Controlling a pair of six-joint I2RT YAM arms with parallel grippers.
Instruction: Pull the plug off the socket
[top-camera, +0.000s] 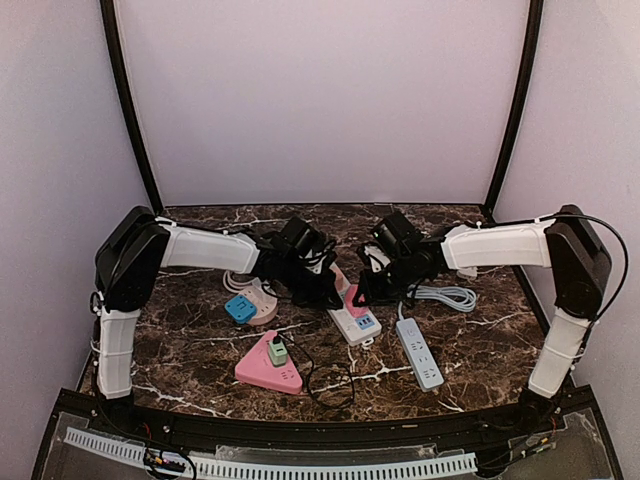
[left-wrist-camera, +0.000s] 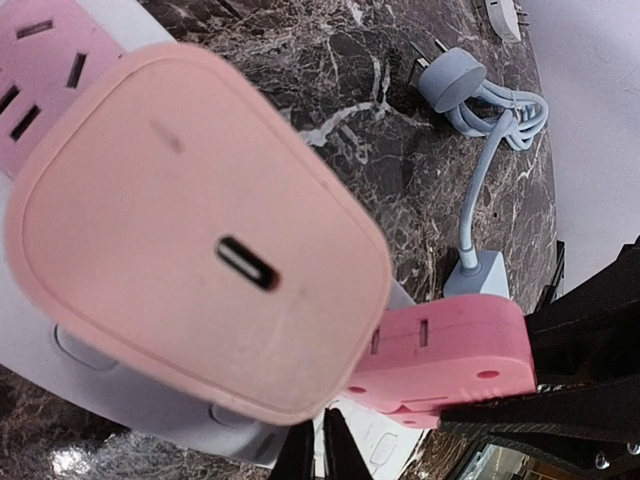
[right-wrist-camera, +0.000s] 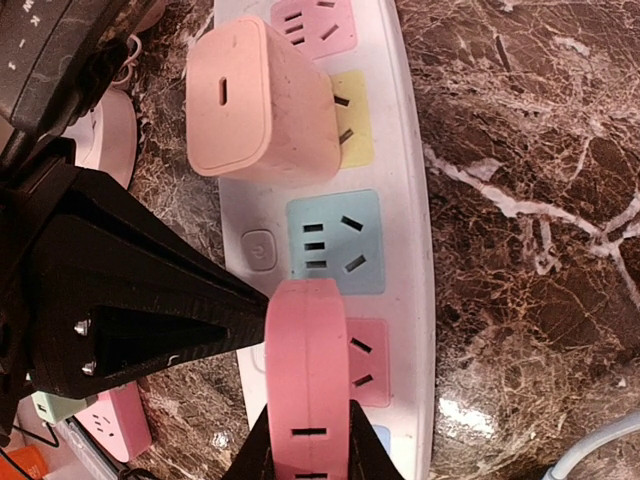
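Pink plug (right-wrist-camera: 305, 370) is pinched in your right fingers (right-wrist-camera: 250, 460), your left fingers (left-wrist-camera: 298, 462) closed empty, but pulling it off the strip (right-wrist-camera: 410, 250) seems yet to come.

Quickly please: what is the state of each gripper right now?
Left gripper: closed, holding nothing visible.
Right gripper: closed on the pink plug.
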